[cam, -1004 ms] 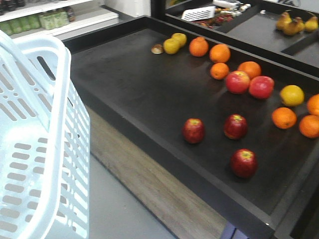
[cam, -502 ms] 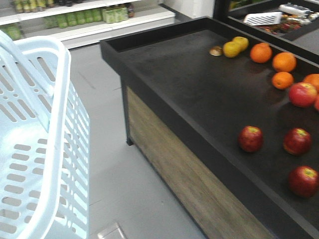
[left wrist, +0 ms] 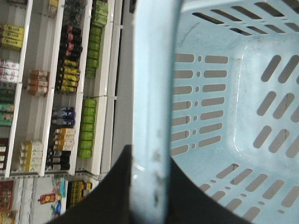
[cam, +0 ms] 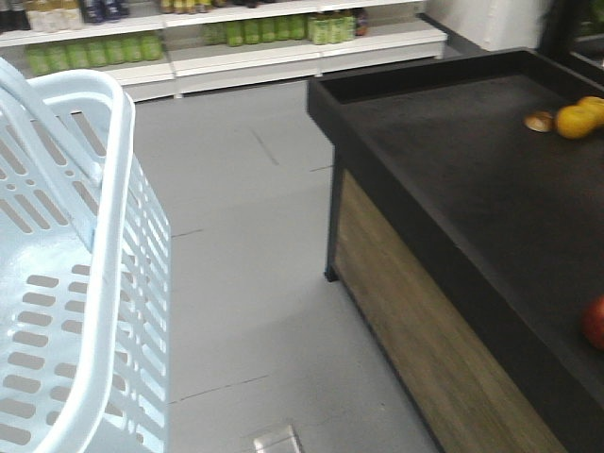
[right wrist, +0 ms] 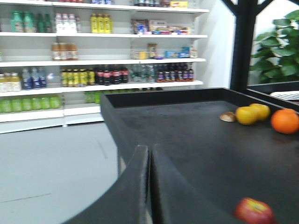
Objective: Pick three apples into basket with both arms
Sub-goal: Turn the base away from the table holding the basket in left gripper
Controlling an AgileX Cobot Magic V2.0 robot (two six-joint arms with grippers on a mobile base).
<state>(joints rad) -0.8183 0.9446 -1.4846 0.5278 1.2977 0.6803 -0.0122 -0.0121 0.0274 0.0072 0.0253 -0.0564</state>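
The pale blue basket [cam: 94, 283] fills the left of the front view, beside the black display table [cam: 453, 179]. My left gripper [left wrist: 149, 157] is shut on a pale blue bar of the basket [left wrist: 152, 93], with the slotted inside to the right of it. My right gripper [right wrist: 149, 149] is shut with nothing in it, at the table's near corner. One dark red apple [right wrist: 254, 211] lies on the table low and to the right of it. The same or another apple [cam: 595, 323] shows as a sliver at the front view's right edge. No other apples are in view.
Two yellow fruits [right wrist: 252, 113], an orange [right wrist: 285, 121] and a small brown thing [right wrist: 228, 116] lie at the table's far side. The table has a raised rim [cam: 377, 80] and a wood-look side panel [cam: 425, 330]. Grey floor [cam: 245, 236] runs to drink shelves [cam: 236, 38].
The front view has swung left: the table and fruit slid to the right, and most fruit left the picture. The basket keeps its place in the view.
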